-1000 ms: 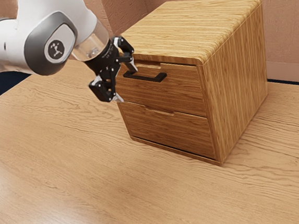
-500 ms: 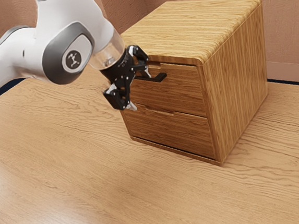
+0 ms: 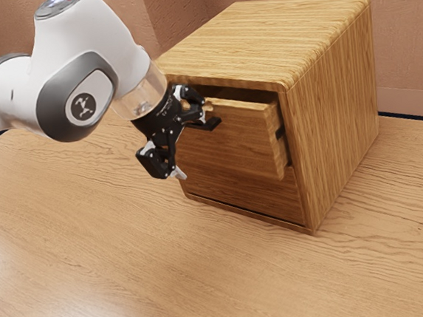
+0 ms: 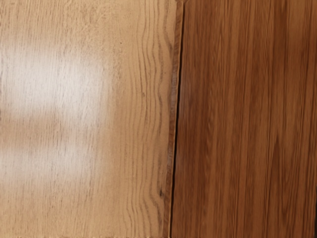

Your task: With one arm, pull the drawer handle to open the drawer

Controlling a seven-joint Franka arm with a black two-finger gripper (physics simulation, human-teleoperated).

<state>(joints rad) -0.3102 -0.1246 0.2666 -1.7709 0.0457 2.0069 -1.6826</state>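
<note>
Black two-finger end effector (image 3: 193, 147) has its fingers spread wide, the upper one hooked behind the short black bar handle (image 3: 213, 122), not clamped. Upper wooden drawer (image 3: 239, 137) sits at the fingertips, partly out of the oak-grain box cabinet (image 3: 332, 96). Drawer looks rigid and likely slides with light drag. The handle is the only hold, and the hook may slip. Bare wooden counter (image 3: 95, 272) behind the end effector leaves ample pull room.

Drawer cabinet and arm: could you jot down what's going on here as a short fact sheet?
Cabinet: wooden, two drawers, stands on the table
Top drawer: partly pulled out
Lower drawer: shut
Handle: black bar on the top drawer's front
Tool: at the handle
Arm: white, reaching in from the exterior view's left
</note>
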